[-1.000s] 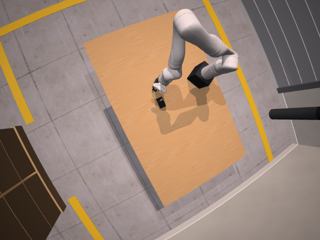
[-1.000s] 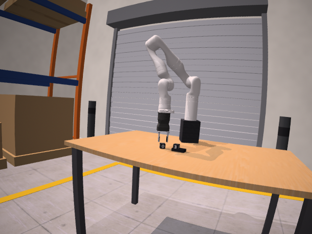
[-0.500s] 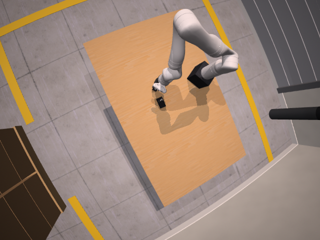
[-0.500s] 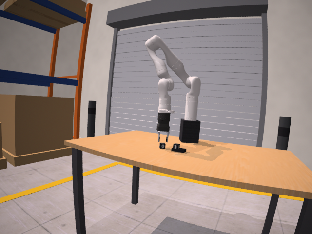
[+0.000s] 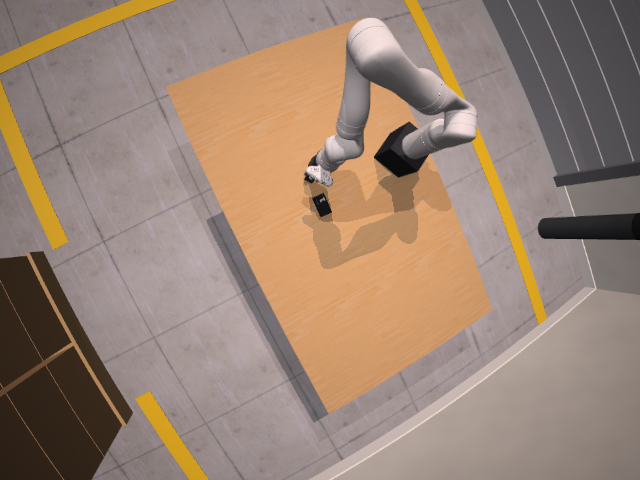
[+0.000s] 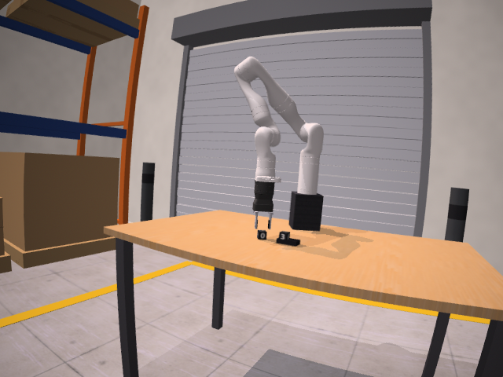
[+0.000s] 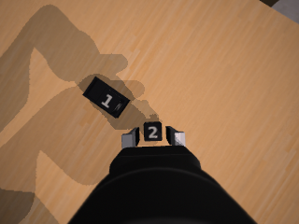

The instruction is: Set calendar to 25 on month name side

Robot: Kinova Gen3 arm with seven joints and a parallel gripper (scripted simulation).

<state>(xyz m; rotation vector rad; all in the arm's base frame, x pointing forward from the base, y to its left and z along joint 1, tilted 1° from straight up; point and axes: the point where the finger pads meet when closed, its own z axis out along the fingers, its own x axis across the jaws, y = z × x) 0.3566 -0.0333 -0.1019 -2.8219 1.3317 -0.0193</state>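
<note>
A loose black cube (image 7: 152,133) stands on the table, with a white 2 on its top face and a 0 on its side in the exterior view (image 6: 262,235). My gripper (image 7: 152,133) is open and empty. It hangs straight above this cube, with its fingertips (image 6: 262,224) a little above the cube and not touching it. The low black tray (image 6: 288,240) lies flat just beside it. It holds the second cube (image 6: 284,236) (image 7: 107,100) at its left end, showing a 3 on the side and a 1 on top. From above, the arm hides the loose cube, and the tray (image 5: 322,206) shows.
The arm's black base block (image 6: 306,210) stands behind the tray. The arm's shadows fall over the wooden table (image 5: 330,217) around the tray. The table's near edge in the exterior view is a short way in front of the cubes.
</note>
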